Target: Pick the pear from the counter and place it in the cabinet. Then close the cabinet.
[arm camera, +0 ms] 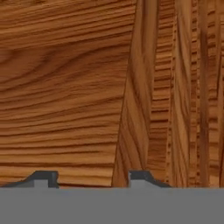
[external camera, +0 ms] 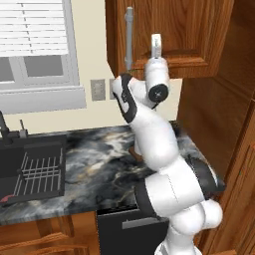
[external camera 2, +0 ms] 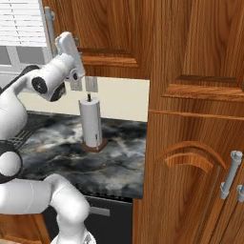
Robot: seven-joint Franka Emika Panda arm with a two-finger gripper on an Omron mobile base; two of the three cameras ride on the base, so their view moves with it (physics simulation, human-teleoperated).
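At far left the black sink (external camera: 30, 169) holds a wire rack (external camera: 40, 174) and a small red item. Next comes the dark marbled surface (external camera: 99, 154), bare of any pear; a paper towel roll (external camera 2: 90, 124) stands on it toward the wall. Above, the arm reaches up to the cabinet (external camera: 189, 35), its door with the grey handle (external camera: 129, 40) looking shut or nearly so. The pincer (arm camera: 92, 177) sits close against the wood, tips parted with nothing between them. The pear is hidden, likely inside, so this seems the closing step; next calls for pushing the door fully home.
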